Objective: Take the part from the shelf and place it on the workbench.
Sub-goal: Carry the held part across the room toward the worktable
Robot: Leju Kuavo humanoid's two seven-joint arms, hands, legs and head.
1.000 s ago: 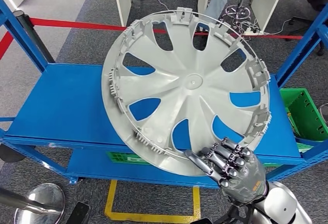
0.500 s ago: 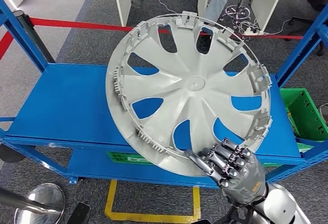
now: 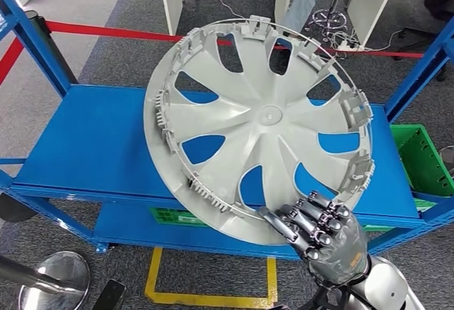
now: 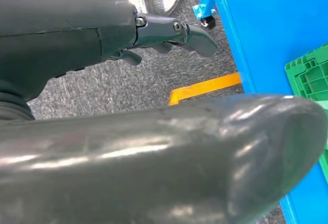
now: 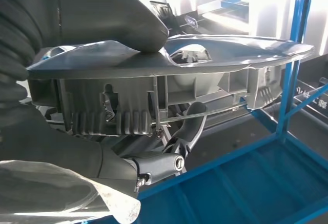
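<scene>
Pinching the near rim of the wheel cover (image 3: pixel 259 122), the right hand (image 3: pixel 321 235) at lower right has its thumb on one face and fingers (image 5: pixel 185 131) on the ribbed back. You'll note the cover sits slightly lower in the view than a second ago, tilted above the blue shelf (image 3: pixel 80 143). Judged lifted off; carry to the workbench remains. Left hand (image 4: pixel 170 32): fingers extended, holding nothing.

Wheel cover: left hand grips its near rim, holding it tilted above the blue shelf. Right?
Wrong hand. The right hand grips the wheel cover at its near rim, tilted above the blue shelf, as the head view shows. The left hand holds nothing.
</scene>
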